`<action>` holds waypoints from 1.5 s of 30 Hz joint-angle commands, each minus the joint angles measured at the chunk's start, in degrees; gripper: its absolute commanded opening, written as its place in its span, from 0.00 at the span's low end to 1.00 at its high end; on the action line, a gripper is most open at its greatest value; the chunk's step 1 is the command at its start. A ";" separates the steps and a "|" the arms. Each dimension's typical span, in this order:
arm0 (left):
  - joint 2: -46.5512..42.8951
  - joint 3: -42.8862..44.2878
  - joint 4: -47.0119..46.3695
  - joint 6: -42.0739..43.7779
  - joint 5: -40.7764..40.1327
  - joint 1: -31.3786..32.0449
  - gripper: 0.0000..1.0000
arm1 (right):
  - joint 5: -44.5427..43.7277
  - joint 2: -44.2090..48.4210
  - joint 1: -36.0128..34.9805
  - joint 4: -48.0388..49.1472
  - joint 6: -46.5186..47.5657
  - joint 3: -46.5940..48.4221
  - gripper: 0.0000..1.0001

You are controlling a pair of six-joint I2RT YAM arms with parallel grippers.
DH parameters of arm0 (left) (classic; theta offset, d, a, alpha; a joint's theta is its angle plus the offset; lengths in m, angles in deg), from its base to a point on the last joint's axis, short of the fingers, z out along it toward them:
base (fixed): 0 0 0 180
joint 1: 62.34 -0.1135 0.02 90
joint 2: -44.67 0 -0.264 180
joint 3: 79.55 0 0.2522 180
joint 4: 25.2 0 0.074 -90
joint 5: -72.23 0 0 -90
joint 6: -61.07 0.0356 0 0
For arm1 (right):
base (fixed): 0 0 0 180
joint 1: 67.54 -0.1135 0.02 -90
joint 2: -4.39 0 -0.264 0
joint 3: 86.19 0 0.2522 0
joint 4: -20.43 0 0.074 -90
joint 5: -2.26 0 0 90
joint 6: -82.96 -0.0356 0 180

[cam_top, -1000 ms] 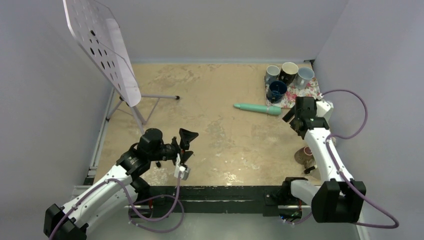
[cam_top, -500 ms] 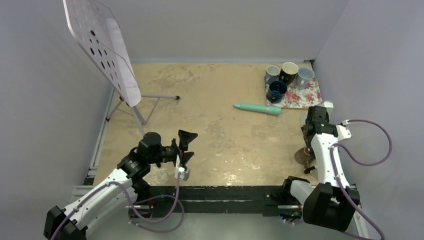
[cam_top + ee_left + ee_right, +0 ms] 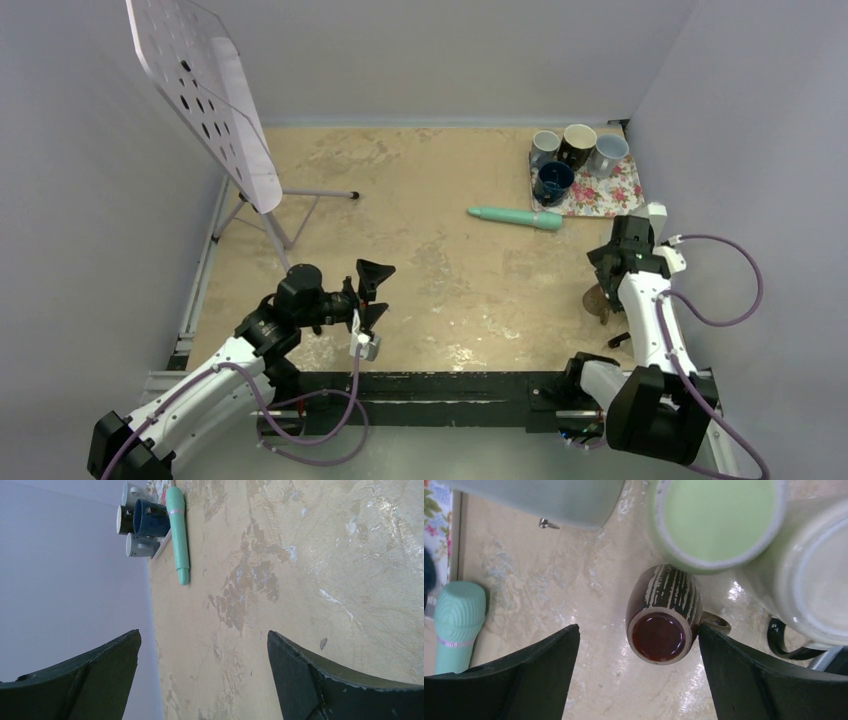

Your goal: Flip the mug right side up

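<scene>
The mug (image 3: 663, 619) is brown with pale streaks and stands close to the right wall, a round dark red end turned up at the camera and its handle (image 3: 716, 623) to the right. In the top view the mug (image 3: 596, 299) is partly hidden under my right arm. My right gripper (image 3: 638, 628) is open and empty, pointing down just above the mug, which sits between the fingers, nearer the right one; it also shows in the top view (image 3: 606, 282). My left gripper (image 3: 371, 291) is open and empty, held above the table at the near left, and its wrist view (image 3: 204, 633) shows bare table with a teal cylinder and mugs beyond.
A teal cylinder (image 3: 515, 216) lies mid-table. A floral mat (image 3: 598, 195) at the far right carries several upright mugs, one dark blue (image 3: 553, 182). A perforated board on a stand (image 3: 205, 100) leans at the far left. Pale blurred round shapes (image 3: 719, 520) and a black mug handle (image 3: 786, 640) crowd the mug.
My right arm has swung back from beside the floral mat toward the near right, bringing its open gripper over the brown mug. The left arm has barely moved.
</scene>
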 commanded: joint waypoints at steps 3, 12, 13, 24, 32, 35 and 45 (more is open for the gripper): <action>-0.03 0.06 -2.44 -1.26 1.03 0.14 1.00 | 6.11 -2.81 -4.88 6.49 5.67 1.81 0.90; -0.48 -0.64 -2.89 -1.44 0.22 0.17 1.00 | 5.57 -10.65 -16.24 8.43 8.71 6.58 0.90; -0.53 -0.67 -2.94 -1.44 0.16 0.19 1.00 | 5.00 -11.36 -17.45 8.19 9.99 7.61 0.90; -0.79 -1.21 -3.08 -1.79 -0.24 0.22 1.00 | 0.46 -11.28 -19.54 1.09 4.79 6.26 0.81; -0.82 -1.39 -3.11 -2.13 0.15 0.19 1.00 | -5.83 -10.26 -19.83 -0.20 -1.23 2.92 0.83; -1.10 -1.29 -2.97 -2.18 -0.15 0.20 1.00 | -4.80 -12.77 -19.78 3.05 -1.13 1.63 0.82; -1.34 -0.95 -2.06 -1.84 -0.64 0.22 1.00 | -7.49 -18.13 -19.86 7.38 0.20 1.91 0.61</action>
